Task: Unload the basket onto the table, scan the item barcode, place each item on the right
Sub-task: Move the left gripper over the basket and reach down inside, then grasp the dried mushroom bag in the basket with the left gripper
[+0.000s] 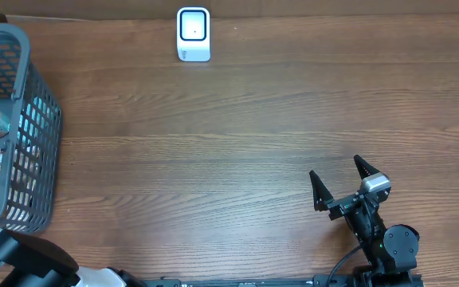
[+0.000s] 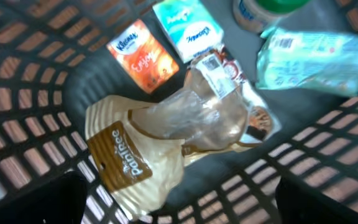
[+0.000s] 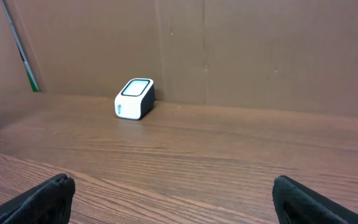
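Plainly, the item nearest to hand is a cream bag [image 2: 142,165] with a crumpled clear top, lying on the floor of the grey mesh basket [image 2: 23,106]. A white barcode label [image 2: 216,70] sits at the bag's 1 o'clock end, face up. Around it lie an orange tissue pack [image 2: 143,55] at 11 o'clock, a teal tissue pack [image 2: 188,28] at 12, a pale green packet [image 2: 312,59] at 2, and a green-lidded jar [image 2: 269,9] at the top edge.

The left tool [image 2: 180,182] hangs above the bag looking straight down, its dark fingers [image 2: 36,199] spread wide apart at the two lower corners and touching nothing.

The scanner [image 1: 194,34], a small white box with a dark-rimmed window, stands at 12 o'clock on the wooden tabletop [image 1: 213,159], well apart from the basket [image 1: 22,119] at 9 o'clock.

The right tool [image 1: 335,167] hovers at 5 o'clock, aimed toward 11, its fingers wide apart and empty.

Only the left wrist view shows what is in the basket; from overhead just the jar and bits of other packaging show. The right wrist view alone shows the scanner [image 3: 134,98] from the side, set against a brown board wall [image 3: 260,50], with the right tool [image 3: 173,182] framing bare wood.
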Robot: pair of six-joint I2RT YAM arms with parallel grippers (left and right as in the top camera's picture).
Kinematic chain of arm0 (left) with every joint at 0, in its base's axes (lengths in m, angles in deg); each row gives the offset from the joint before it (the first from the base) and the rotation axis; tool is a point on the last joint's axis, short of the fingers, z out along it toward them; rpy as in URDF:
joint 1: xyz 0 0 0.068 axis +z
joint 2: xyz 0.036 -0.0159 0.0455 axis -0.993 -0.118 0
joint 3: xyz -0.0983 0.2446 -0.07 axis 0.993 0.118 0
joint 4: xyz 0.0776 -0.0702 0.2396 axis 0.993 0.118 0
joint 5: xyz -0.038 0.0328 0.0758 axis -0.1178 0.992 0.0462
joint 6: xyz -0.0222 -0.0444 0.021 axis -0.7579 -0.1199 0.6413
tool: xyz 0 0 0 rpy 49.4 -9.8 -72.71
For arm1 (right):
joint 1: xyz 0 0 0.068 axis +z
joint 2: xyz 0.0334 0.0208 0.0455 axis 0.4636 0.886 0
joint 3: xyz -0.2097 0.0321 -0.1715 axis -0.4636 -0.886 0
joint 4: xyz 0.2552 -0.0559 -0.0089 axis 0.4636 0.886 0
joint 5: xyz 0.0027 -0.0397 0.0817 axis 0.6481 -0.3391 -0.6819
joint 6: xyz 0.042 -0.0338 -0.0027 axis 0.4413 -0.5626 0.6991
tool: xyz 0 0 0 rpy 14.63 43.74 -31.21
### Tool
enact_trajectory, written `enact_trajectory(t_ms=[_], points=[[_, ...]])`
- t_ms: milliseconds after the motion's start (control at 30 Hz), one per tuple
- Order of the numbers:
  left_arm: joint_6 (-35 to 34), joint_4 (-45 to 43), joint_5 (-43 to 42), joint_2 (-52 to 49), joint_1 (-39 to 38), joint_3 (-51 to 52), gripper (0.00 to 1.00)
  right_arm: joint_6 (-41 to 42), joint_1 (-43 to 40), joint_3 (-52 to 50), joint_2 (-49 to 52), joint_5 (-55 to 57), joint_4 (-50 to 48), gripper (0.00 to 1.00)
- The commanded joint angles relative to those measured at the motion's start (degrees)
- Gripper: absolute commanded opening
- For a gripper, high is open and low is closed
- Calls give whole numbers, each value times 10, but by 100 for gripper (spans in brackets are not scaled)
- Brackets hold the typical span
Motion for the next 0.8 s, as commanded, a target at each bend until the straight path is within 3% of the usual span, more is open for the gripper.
enact_trajectory(t_ms=[0,267,600,700,767], points=[[89,-47,11,0,7,43,100,-2,-1,-6,-7,4,-3,100],[190,-126,48,-44,10,101,99,-2,-1,-6,-7,4,-3,100],[197,-156,46,-148,10,101,100,-2,-1,-6,-7,4,-3,100],[196,-154,33,-173,10,101,87,-2,-1,-6,-7,4,-3,100],[196,-154,32,-182,9,101,72,-2,-1,-6,-7,4,-3,100]])
